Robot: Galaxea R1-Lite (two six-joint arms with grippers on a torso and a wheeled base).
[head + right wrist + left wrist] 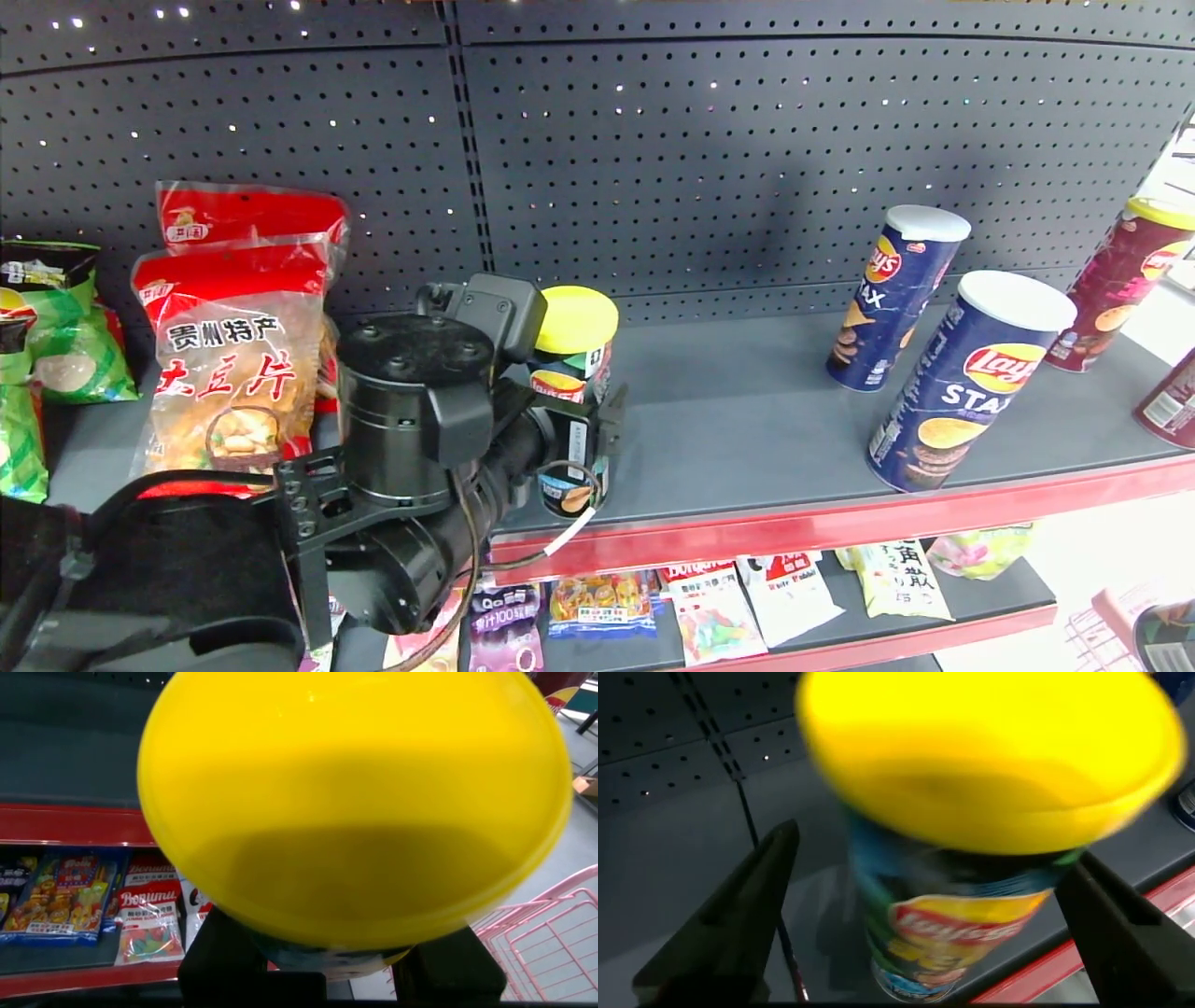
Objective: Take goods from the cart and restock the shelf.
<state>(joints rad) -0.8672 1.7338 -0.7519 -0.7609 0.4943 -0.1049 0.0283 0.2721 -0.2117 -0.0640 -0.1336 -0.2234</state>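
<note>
A chip can with a yellow lid (574, 322) stands upright on the grey shelf (747, 420), near its red front edge. My left gripper (571, 439) is open around the can's body; in the left wrist view its fingers (738, 924) stand spread on either side of the can (952, 924), with a gap showing on one side. My right gripper (346, 966) is shut on a second yellow-lidded can (355, 803), held in front of and below the shelf's red edge, beside the pink wire cart (551, 943).
Red snack bags (233, 345) and green bags (56, 345) stand left of the can. Two blue chip cans (971, 383) and maroon cans (1120, 280) stand at the right, with bare shelf in between. Small packets (709, 607) lie on the lower shelf.
</note>
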